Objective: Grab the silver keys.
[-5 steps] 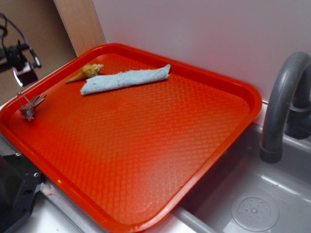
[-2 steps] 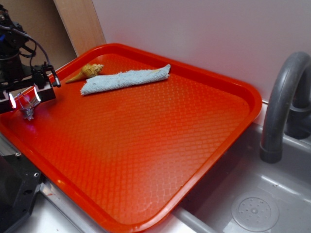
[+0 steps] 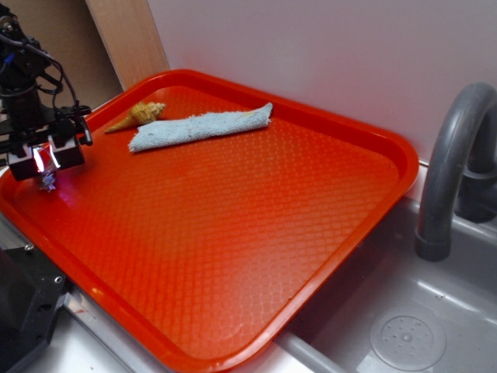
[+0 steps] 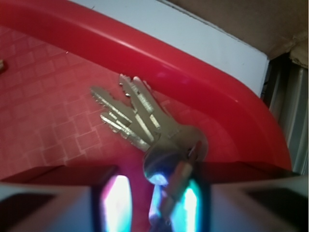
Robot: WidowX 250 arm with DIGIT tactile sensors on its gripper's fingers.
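— Keys? Where do they lie?

— Silver keys (image 4: 140,121) sit on the red tray (image 3: 256,225), close against its raised rim at the far left corner. In the wrist view their blades fan out away from me; the heads and ring run back between my fingers.

— Tool state?

— My gripper (image 3: 45,158) is down over the bunch, fingers narrow, one lit pad (image 4: 116,203) on each side of the ring end. Whether they actually pinch the metal, I cannot tell.

— Anything else on the tray?

— Tan seashell (image 3: 140,115) near the back rim, just beside a folded blue cloth (image 3: 200,126). Both well apart from me. Grey faucet (image 3: 450,167) stands over the sink (image 3: 404,326) at right.
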